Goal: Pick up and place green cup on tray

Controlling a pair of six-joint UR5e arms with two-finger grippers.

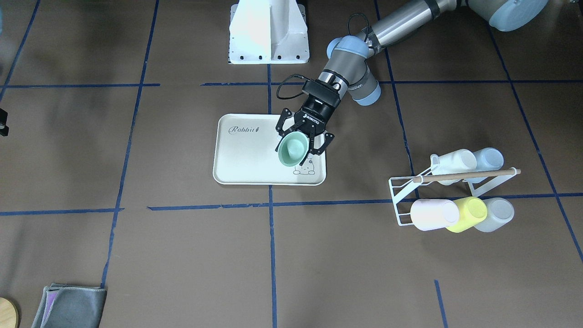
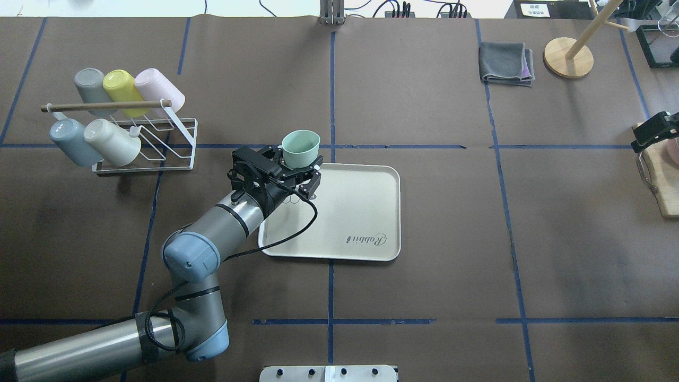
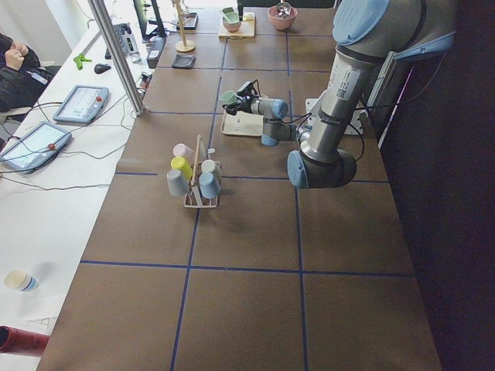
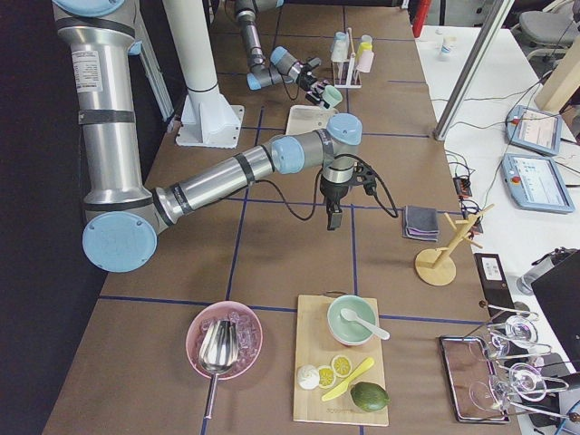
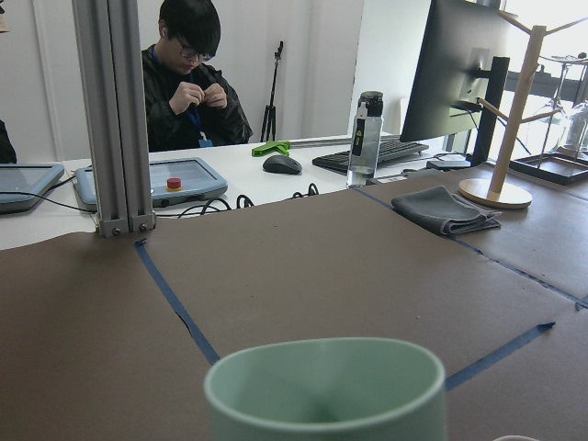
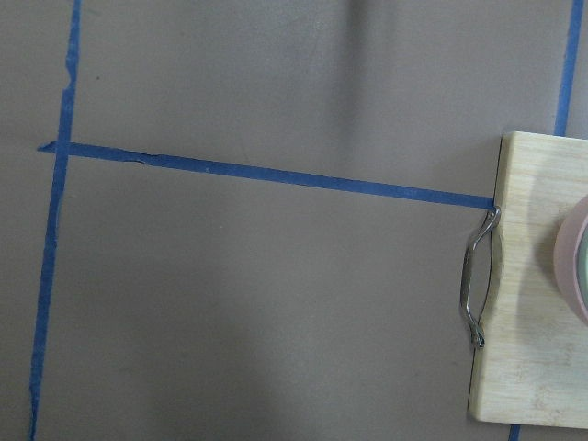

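Note:
The green cup [image 1: 291,149] is a pale mint tumbler, mouth up and slightly tilted, with my left gripper [image 1: 298,146] shut on its sides. It hangs over the corner of the cream tray [image 1: 246,155] that carries the rabbit drawing. From above, the green cup [image 2: 301,148] sits at the tray's [image 2: 360,201] far left corner, in the left gripper [image 2: 297,162]. Its rim fills the bottom of the left wrist view [image 5: 326,390]. It does not touch the tray. My right gripper [image 2: 653,130] hovers far right by a wooden board; it is open.
A white wire rack [image 2: 143,154] with several cups lying on it stands left of the tray. A folded grey cloth [image 2: 506,63] and a wooden stand [image 2: 567,57] lie far right. A cutting board [image 6: 533,294] with a metal handle sits under the right wrist.

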